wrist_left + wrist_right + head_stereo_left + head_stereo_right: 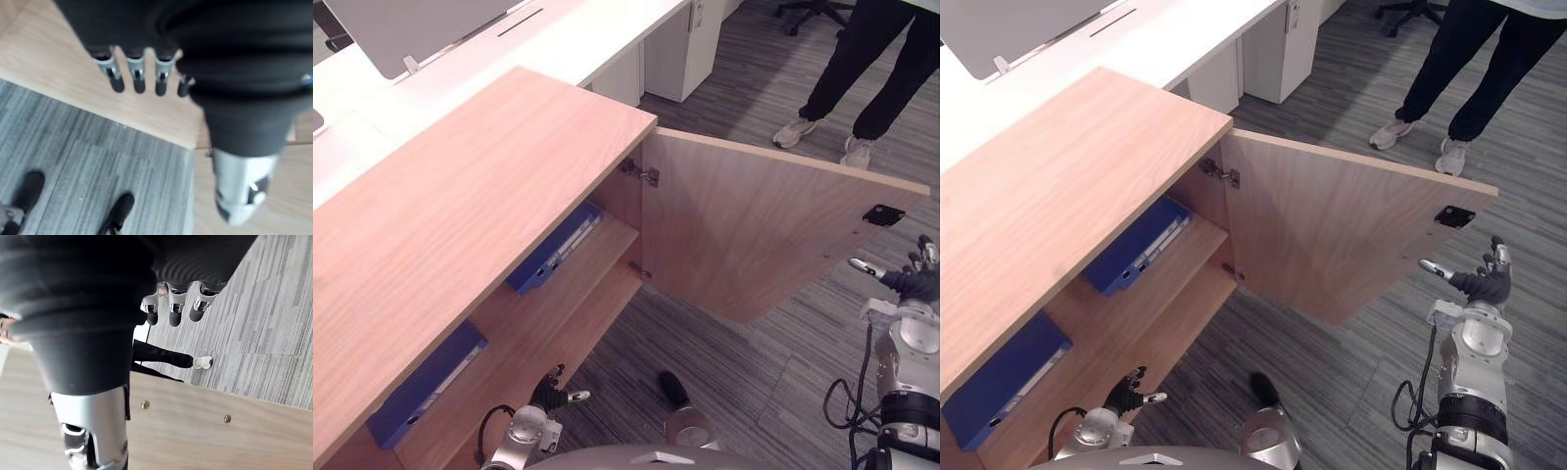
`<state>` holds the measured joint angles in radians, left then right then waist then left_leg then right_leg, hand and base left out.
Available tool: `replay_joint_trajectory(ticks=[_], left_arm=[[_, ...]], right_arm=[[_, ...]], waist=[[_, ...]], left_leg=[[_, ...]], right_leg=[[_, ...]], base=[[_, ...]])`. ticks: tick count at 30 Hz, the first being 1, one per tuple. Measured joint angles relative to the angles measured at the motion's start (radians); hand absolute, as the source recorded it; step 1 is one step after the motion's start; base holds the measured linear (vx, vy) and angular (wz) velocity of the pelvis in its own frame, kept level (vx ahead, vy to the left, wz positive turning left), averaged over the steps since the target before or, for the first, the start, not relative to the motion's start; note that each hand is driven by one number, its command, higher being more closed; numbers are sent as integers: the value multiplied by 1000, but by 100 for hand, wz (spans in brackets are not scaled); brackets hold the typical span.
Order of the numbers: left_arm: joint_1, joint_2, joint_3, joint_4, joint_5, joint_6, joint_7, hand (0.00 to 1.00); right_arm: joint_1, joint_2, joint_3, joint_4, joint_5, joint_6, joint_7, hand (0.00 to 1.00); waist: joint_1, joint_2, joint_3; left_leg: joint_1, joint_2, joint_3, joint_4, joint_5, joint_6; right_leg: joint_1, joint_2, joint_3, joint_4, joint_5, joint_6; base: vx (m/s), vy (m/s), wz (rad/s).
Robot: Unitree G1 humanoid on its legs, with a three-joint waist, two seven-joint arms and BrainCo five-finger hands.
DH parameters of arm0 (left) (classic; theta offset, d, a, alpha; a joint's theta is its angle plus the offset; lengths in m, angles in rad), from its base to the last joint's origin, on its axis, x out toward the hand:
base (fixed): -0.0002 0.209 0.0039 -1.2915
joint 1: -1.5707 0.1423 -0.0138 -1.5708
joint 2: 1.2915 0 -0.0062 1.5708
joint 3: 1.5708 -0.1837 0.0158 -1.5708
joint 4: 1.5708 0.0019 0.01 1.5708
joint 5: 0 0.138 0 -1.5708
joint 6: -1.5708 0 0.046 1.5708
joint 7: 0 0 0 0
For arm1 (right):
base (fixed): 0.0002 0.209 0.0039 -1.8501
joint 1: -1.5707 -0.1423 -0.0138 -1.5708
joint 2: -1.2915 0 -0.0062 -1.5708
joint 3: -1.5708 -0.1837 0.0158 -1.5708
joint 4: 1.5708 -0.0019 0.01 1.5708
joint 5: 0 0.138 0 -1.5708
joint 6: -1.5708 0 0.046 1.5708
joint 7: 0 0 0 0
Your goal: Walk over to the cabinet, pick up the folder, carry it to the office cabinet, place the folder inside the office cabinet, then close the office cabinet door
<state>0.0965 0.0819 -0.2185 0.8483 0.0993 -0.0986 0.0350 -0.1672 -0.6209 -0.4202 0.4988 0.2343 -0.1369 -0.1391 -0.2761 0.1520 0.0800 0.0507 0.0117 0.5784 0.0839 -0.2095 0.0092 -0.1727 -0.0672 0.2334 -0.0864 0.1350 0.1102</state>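
1. Two hands were empty. The left hand (553,394) hung low, just in front of the office cabinet's (460,196) bottom board (570,333). Its fingers were straight and loose and gripped nothing.
2. Inside the office cabinet, two blue binders lay flat on the upper shelf (607,250). One folder (553,250) was on the hinge side and a second folder (423,384) lay further from the hinges. Which of them was the carried one could not be told. Both looked fully inside, so neither seemed likely to foul the door.
3. The right hand (1484,282) hovered just beside the free edge of the door (754,235), below the latch plate (883,214). Its fingers were spread, its thumb stuck out, and it was not touching the wood.
4. The door stood wide open. A push so near the edge could slip off. Fingers could also be pinched against the cabinet's frame, and the left hand, low before the opening, looked to be in the swing's path.
5. Beyond the door, a person (871,59) stood on the carpet, well apart from it and out of its way.
6. Farthest off, behind the office cabinet, ran a white desk (558,39).
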Motion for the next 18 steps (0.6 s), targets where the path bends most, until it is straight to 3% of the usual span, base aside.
replay_joint_trajectory(ticks=[3, 18], left_arm=[[-1, -3, -3, 0, 4, -4, -4, 0], [3, -4, -30, -1, 25, -17, -5, 0]], right_arm=[[-39, -19, 46, 0, -6, 0, 4, 0], [-83, -16, 55, -14, -5, 0, -51, 0]], waist=[[5, 13, 5], [19, 19, 4]], left_leg=[[-1, 2, -4, 0, 1, 0], [-7, -17, -40, -34, 32, 13]], right_leg=[[0, 1, -6, -1, 0, 0], [-3, -19, -74, -2, 14, 5]], base=[[-7, -67, 3], [-26, -55, 7]])
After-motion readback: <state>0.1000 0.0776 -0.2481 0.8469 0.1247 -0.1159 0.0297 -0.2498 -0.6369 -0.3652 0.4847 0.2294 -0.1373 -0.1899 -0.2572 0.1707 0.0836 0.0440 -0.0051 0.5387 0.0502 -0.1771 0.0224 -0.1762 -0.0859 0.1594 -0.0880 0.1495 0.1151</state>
